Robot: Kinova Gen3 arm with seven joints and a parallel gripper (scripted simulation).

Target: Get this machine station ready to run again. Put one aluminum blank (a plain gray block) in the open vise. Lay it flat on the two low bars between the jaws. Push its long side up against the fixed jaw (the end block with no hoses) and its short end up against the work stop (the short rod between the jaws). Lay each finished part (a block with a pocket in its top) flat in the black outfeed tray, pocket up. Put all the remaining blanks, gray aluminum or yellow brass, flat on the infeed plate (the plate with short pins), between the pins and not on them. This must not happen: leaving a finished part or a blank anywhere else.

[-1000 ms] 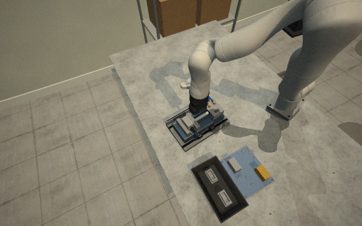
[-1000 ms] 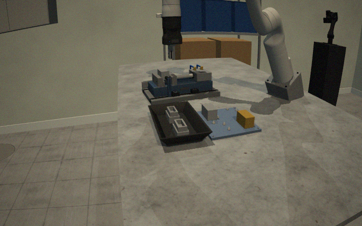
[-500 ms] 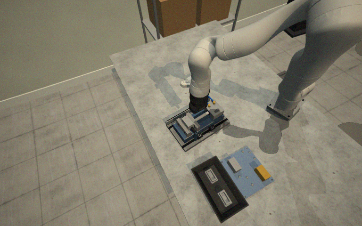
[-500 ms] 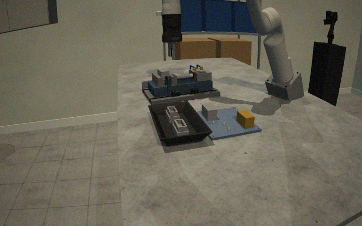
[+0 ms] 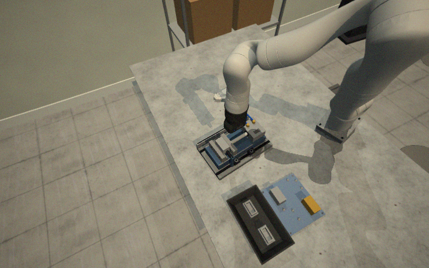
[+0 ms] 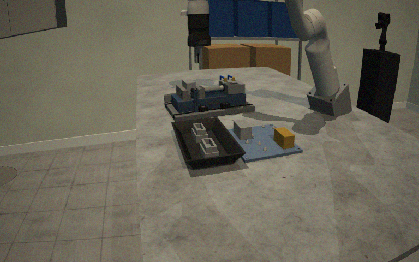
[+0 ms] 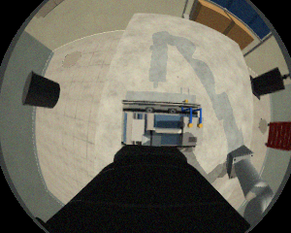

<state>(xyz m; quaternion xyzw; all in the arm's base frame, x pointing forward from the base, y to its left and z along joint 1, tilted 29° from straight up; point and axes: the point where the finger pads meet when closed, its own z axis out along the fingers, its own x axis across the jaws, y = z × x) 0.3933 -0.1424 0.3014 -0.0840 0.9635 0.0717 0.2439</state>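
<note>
Hovering above blue-and-gray vise (image 5: 240, 149) (image 6: 211, 99) (image 7: 160, 128), jaws (image 6: 197, 55) clenched bare; rectangular gray blank (image 5: 223, 143) (image 6: 189, 84) apparently beside fixed jaw.

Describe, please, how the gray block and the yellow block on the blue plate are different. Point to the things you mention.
The gray block (image 5: 277, 195) (image 6: 242, 129) is plain gray, while the yellow block (image 5: 310, 204) (image 6: 283, 137) is brass-yellow. The gray block sits near the black tray (image 5: 278, 217) (image 6: 216, 162); the yellow block sits near the plate's far edge from that tray. Both are plain blocks without pockets in their tops.
</note>
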